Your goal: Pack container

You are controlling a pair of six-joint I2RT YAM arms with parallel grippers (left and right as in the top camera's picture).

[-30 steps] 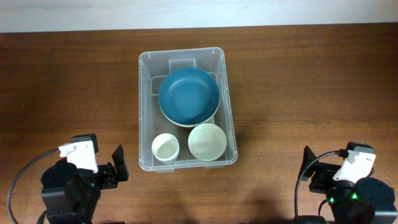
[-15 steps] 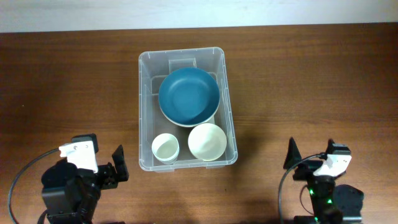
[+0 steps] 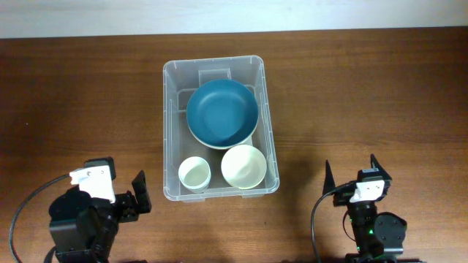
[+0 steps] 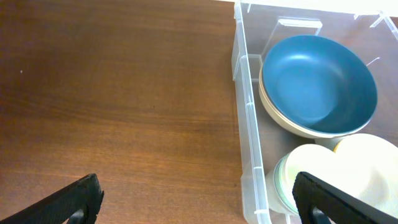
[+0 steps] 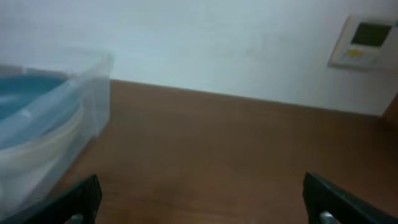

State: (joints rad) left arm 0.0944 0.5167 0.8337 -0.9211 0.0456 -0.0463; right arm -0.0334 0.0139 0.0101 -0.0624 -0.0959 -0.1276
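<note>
**Both claws gape empty beside a filled container**

A dark wooden table (image 3: 365, 88) runs back to a plain white wall (image 5: 217, 43). On the wall, up and to the right of where the right claw looks, hangs a small white wall panel (image 5: 367, 40) with a greenish display.

The left claw (image 4: 199, 208) hangs high above the near edge of the table, its jaws spread wide with nothing between them. The clear container (image 3: 170, 131) stands ahead of it and to its right, apart from its fingers. Inside, the blue bowl (image 3: 222, 112) fills the end farthest from the claw. The small white bowl (image 3: 194, 174) and the pale green bowl (image 3: 243, 166) sit side by side at the nearer end, the white one on the side closer to this claw.

The right claw (image 3: 351, 172) is also wide open and grips nothing. It points toward the far wall, with the container ahead and to its left, well apart from it.

Against a second ago, the right arm has slid along the near edge toward the container and swung round, so both its fingers now show from above. The left arm, the container and the three bowls have not shifted.
</note>
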